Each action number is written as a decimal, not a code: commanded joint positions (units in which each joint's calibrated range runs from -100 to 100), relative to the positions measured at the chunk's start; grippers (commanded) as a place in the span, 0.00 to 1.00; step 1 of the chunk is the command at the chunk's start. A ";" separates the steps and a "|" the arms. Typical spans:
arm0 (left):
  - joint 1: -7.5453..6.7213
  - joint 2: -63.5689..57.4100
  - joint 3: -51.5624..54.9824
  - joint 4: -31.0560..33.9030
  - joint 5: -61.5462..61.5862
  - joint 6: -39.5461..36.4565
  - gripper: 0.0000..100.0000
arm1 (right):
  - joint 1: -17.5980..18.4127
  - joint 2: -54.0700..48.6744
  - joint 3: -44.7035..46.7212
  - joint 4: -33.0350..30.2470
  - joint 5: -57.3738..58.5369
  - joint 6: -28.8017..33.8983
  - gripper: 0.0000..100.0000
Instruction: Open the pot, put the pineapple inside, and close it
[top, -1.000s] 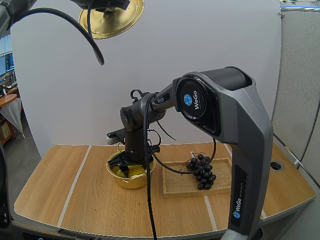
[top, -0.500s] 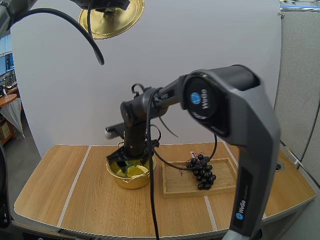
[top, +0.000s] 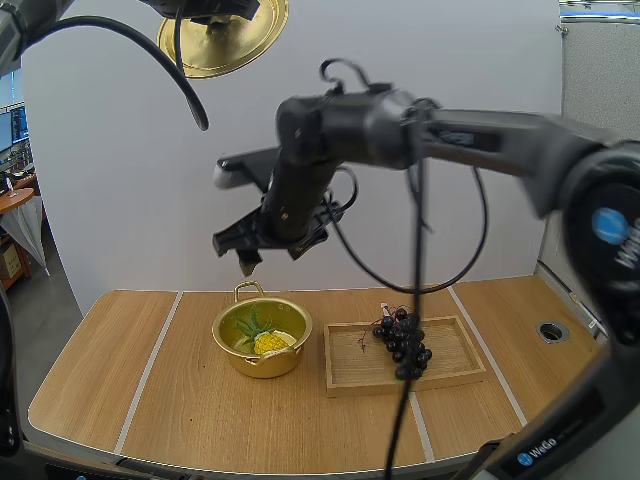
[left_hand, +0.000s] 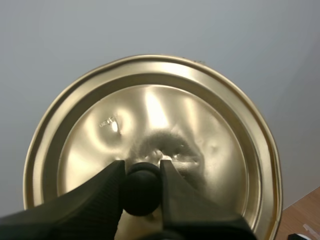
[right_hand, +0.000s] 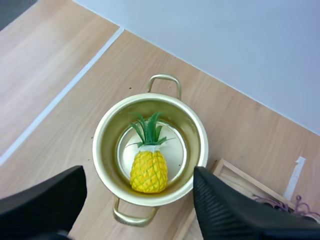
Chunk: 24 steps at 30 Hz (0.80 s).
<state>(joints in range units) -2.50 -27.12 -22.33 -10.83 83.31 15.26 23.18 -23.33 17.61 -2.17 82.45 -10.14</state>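
From above, the pot (top: 262, 340) sits open on the desk (top: 120, 390), left of the middle, with the pineapple (top: 270, 343) lying inside it, leaves pointing to the far side. Just to its right is the wooden tray (top: 440, 372) with the bunch of grapes (top: 402, 348). The right hand (top: 262, 248) hangs well above the pot, fingers spread and holding nothing. The lid (top: 222, 40) is high up over the far left of the desk, a long way from the pot.

From the left wrist, the left hand (left_hand: 141, 165) is pinched tight on the lid's small black knob (left_hand: 142, 194), the gold disc seen face-on with the wall behind. That is a slim grip on a round knob. I'd worry the lid could swivel or slip on the long way down and land crooked on the rim.

From the right wrist, the two black fingers (right_hand: 45, 200) stand wide apart on either side of the pot, directly over it, and the pineapple looks to lie below the rim. The bigger risk, to my eye, is that the right arm sits right where the lid has to descend. If it does not clear off first, the arms could clash or knock the pot towards the tray.
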 joint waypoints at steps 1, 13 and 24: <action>-0.20 -0.29 -0.40 -0.47 -0.61 -0.23 0.00 | 0.08 -5.82 -0.32 0.22 4.91 -0.71 1.00; -0.20 -0.29 -0.40 -0.47 -0.61 -0.23 0.00 | 0.08 -29.87 5.73 2.75 15.80 -2.90 1.00; -0.20 -0.29 -0.40 -0.47 -0.61 -0.23 0.00 | 0.08 -42.97 6.21 2.17 17.55 -2.13 1.00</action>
<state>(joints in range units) -2.50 -27.12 -22.33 -10.83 83.31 15.26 23.18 -63.85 23.82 0.43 99.54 -12.30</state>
